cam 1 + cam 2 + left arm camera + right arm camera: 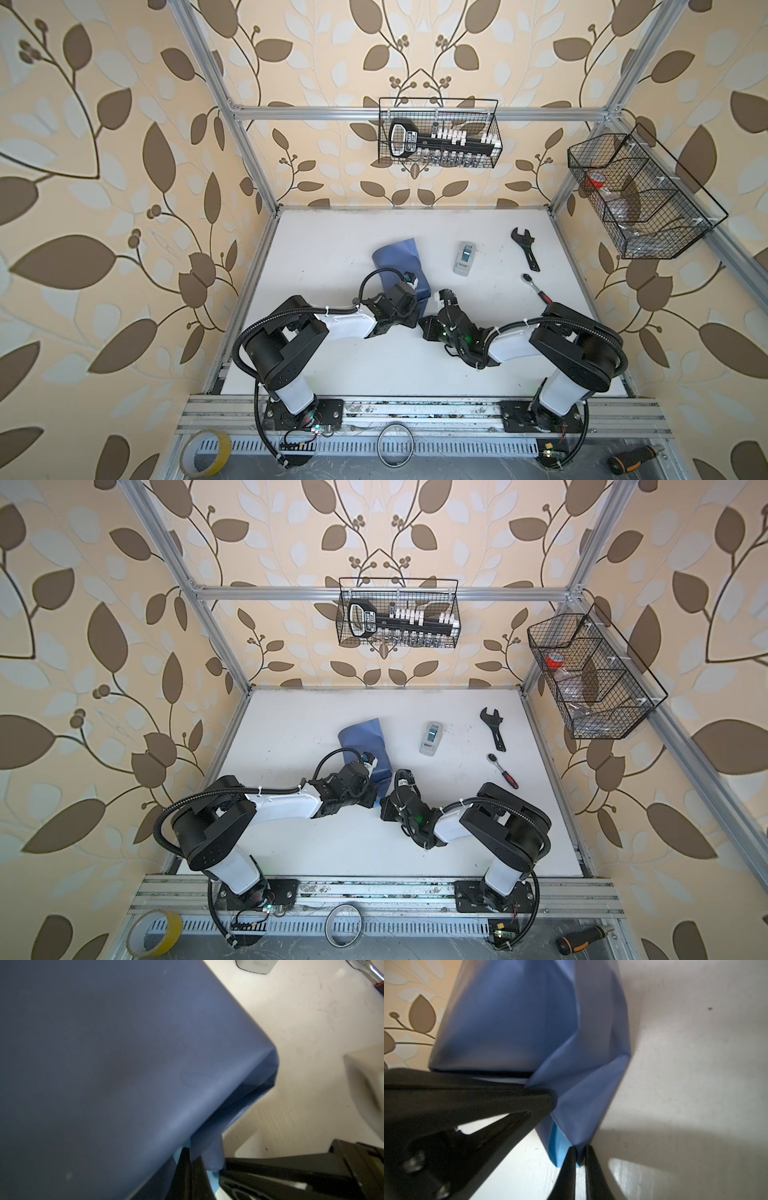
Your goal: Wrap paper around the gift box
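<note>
The paper (397, 264) (362, 741) lies draped, slate-blue side out, over a boxy form in the middle of the table. The gift box is hidden under it. My left gripper (417, 319) (192, 1167) is at the paper's near edge, shut on a folded flap of the paper (205, 1147). My right gripper (429, 323) (580, 1157) meets it from the right and is shut on a pointed corner of the paper (581, 1105), where the light-blue face shows. The two grippers' tips almost touch.
A grey-white tape dispenser (465, 257) sits right of the paper, with a black adjustable wrench (525, 249) and a ratchet (538, 289) farther right. Wire baskets hang on the back rail (440, 133) and right rail (640, 195). A yellow tape roll (205, 453) lies below the front rail.
</note>
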Robot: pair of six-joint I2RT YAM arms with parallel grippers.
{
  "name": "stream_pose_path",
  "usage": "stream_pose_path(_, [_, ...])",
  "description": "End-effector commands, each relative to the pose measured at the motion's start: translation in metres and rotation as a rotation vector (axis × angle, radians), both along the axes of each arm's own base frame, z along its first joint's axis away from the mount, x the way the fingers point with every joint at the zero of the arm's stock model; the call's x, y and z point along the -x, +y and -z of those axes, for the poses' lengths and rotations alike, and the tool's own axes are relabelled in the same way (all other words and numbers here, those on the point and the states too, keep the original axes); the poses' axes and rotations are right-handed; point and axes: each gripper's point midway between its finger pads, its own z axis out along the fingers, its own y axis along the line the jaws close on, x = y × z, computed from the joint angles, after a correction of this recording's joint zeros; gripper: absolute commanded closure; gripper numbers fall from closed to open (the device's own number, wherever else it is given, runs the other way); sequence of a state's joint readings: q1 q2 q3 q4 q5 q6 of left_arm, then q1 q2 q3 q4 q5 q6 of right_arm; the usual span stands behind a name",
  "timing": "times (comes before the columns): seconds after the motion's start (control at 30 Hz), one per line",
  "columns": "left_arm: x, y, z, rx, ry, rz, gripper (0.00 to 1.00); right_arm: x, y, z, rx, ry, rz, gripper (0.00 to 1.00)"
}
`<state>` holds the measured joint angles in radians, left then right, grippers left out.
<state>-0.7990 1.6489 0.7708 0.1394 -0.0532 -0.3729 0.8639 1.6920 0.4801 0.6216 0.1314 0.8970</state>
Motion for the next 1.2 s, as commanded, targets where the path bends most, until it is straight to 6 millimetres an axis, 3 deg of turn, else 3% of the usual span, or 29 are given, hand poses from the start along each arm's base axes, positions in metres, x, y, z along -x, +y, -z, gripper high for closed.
stream_pose_path(0.0, [-0.005, -0.008, -0.017, 0.044, -0.036, -0.002, 0.97, -0.002, 0.003, 0.003, 0.026, -0.002, 0.000, 0.90])
stream_pose_path(0.3, [-0.005, -0.007, -0.018, 0.046, -0.037, -0.002, 0.88, -0.005, 0.007, -0.007, 0.009, -0.030, -0.015, 1.00])
stream_pose_path(0.63, [0.005, 0.001, -0.031, 0.084, -0.047, -0.013, 0.60, -0.006, 0.012, -0.022, -0.031, -0.059, -0.026, 1.00])
stream_pose_path(0.8, [0.018, 0.015, -0.034, 0.083, -0.062, 0.001, 0.46, -0.006, 0.014, -0.029, -0.047, -0.064, -0.030, 1.00])
stream_pose_path(0.83, [0.020, 0.018, -0.043, 0.088, -0.086, 0.016, 0.44, -0.007, 0.015, -0.031, -0.050, -0.066, -0.033, 1.00])
stream_pose_path(1.0, [0.033, 0.041, -0.043, -0.002, -0.144, 0.061, 0.41, -0.007, 0.019, -0.035, -0.064, -0.062, -0.044, 1.00])
stream_pose_path(1.17, [0.046, 0.034, -0.043, -0.031, -0.200, 0.229, 0.40, -0.010, 0.020, -0.038, -0.093, -0.046, -0.045, 1.00])
